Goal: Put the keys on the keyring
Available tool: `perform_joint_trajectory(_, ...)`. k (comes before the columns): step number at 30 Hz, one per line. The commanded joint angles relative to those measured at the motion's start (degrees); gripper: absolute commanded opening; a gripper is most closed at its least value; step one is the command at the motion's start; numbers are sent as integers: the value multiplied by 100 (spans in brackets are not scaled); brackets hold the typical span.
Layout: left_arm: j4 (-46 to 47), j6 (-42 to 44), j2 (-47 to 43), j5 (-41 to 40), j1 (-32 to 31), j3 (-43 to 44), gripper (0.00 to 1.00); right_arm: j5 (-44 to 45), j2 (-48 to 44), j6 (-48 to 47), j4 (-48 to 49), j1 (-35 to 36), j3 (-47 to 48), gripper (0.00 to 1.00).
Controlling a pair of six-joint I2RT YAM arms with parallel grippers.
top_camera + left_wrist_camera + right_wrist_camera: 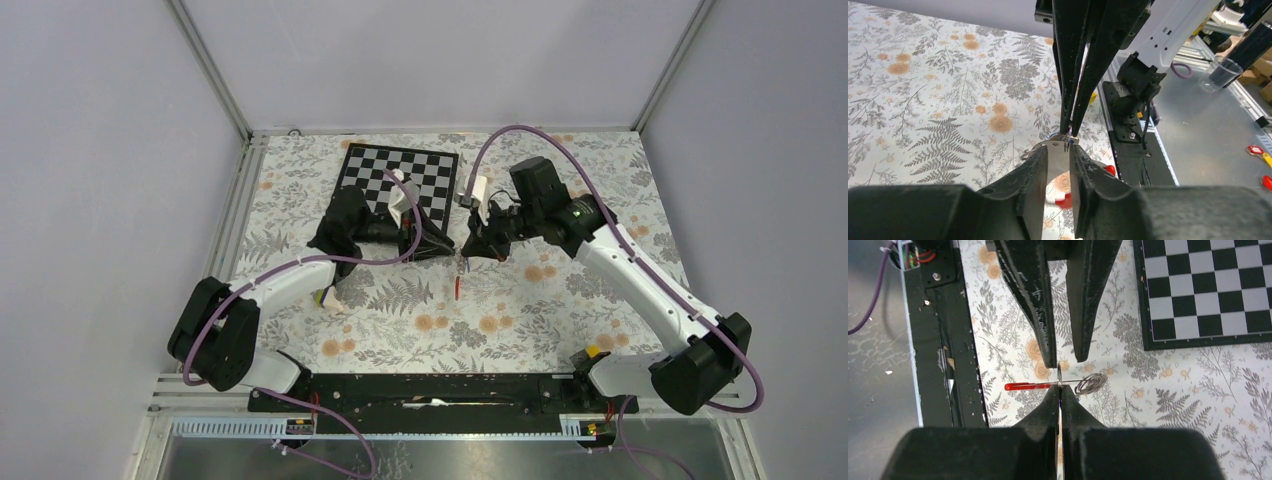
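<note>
The keyring hangs in the air between my two grippers: a grey wire coil (1091, 383) with a red-headed key hanging from it. From above, the red key (458, 287) dangles over the floral cloth. My right gripper (1059, 389) is shut on the wire where key and coil meet. The keys show as a red-headed one and a blue one (1070, 141), hanging below the grippers. My left gripper (1059, 150) faces it tip to tip, fingers (1048, 340) apart, nothing clearly between them.
A black and white chessboard (400, 175) lies behind the grippers. A yellow-purple-white wedge (328, 297) sits by the left forearm. The black base rail (430, 390) runs along the near edge. Red tags (1254, 149) lie on the grey shelf beyond it.
</note>
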Motion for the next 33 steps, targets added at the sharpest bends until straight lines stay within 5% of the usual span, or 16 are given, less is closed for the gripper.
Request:
perform_joint_trajectory(1, -993, 988, -194, -182, -83, 419, 30, 415, 204, -292, -619, 165, 557, 0)
perform_joint_trajectory(12, -925, 1003, -67, -80, -230, 486, 32, 654, 438, -262, -749, 380, 735, 0)
perform_joint_trajectory(23, -979, 1092, -20, 24, -279, 435, 19, 685, 432, -268, -693, 394, 751, 0)
perform_joint_trajectory(28, -1031, 1140, -22, 93, -277, 446, 0, 705, 392, -258, -637, 391, 699, 0)
perform_joint_trajectory(30, -990, 1092, -28, 124, -275, 451, 0, 725, 367, -238, -600, 393, 665, 0)
perform_joint_trajectory(33, -399, 631, -71, 157, -248, 337, 0, 820, 225, -167, -429, 394, 493, 12)
